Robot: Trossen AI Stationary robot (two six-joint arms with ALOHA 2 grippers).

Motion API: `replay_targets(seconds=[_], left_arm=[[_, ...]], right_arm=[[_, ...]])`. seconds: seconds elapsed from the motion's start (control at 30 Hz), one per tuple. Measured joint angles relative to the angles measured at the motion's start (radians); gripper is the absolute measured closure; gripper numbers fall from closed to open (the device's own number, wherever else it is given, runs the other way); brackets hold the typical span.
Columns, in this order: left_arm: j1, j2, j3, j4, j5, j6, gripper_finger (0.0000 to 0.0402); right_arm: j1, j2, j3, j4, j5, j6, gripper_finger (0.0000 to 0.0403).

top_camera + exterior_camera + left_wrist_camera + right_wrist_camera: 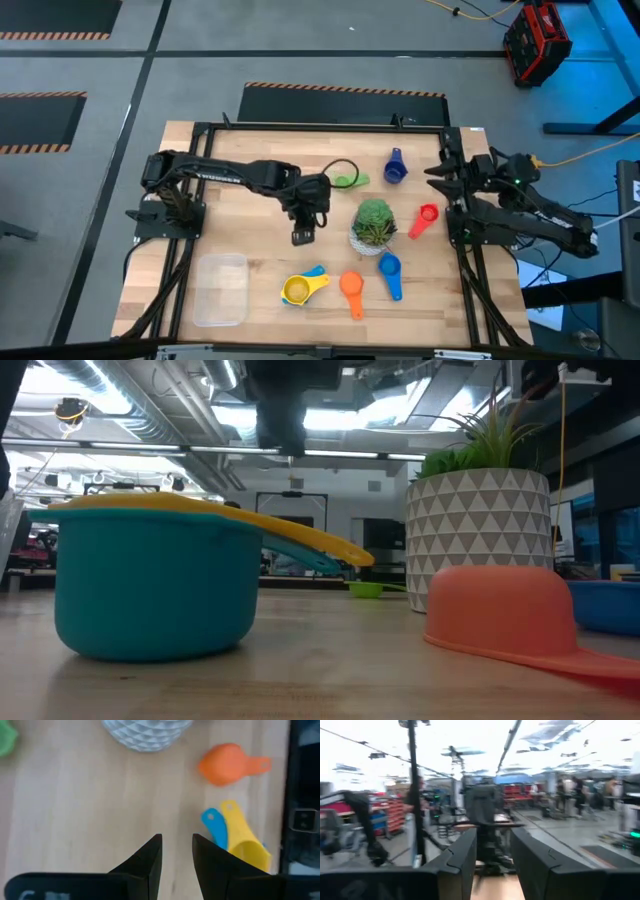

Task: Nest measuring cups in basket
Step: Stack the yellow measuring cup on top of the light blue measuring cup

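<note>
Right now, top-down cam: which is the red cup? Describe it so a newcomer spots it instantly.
Find the potted plant near the table's middle. The red cup lies just to its right, toward the right arm's side, handle angled down toward the blue cup. It is the only red one: the orange cup sits below the plant, and the dark blue cup above it.

Teal cup [150, 585]: contents hidden by the yellow cup [215, 515] lying across its rim in the low view; in the left wrist view both lie right of the gripper fingers. Potted plant [145, 732]: cropped to the pot's base in the left wrist view. Right wrist view: blurred room, distant figures indistinct.
</note>
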State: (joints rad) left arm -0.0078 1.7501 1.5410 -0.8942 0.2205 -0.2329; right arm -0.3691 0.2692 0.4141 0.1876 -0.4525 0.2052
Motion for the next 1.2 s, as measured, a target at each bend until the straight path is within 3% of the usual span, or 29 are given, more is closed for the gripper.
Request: replay_targets(seconds=[0.27, 0.63, 0.97, 1.2], left_arm=[[0.03, -0.002, -0.003, -0.069, -0.005, 0.0, 0.0302], [0.013, -0.003, -0.003, -0.094, -0.043, -0.035, 0.0302], [-0.076, -0.003, -0.007, -0.085, -0.221, -0.17, 0.0302], [-0.169, -0.002, -0.084, -0.026, -0.286, -0.29, 0.0302]], right_arm=[[0.218, 0.157, 0.0, 0.159, 0.102, -0.011, 0.0288], [0.492, 0.495, 0.172, 0.113, 0.253, -0.164, 0.0291], [0.706, 0.794, 0.327, 0.069, 0.369, -0.234, 0.0291], [0.795, 1.0, 0.423, 0.061, 0.392, -0.313, 0.0291]])
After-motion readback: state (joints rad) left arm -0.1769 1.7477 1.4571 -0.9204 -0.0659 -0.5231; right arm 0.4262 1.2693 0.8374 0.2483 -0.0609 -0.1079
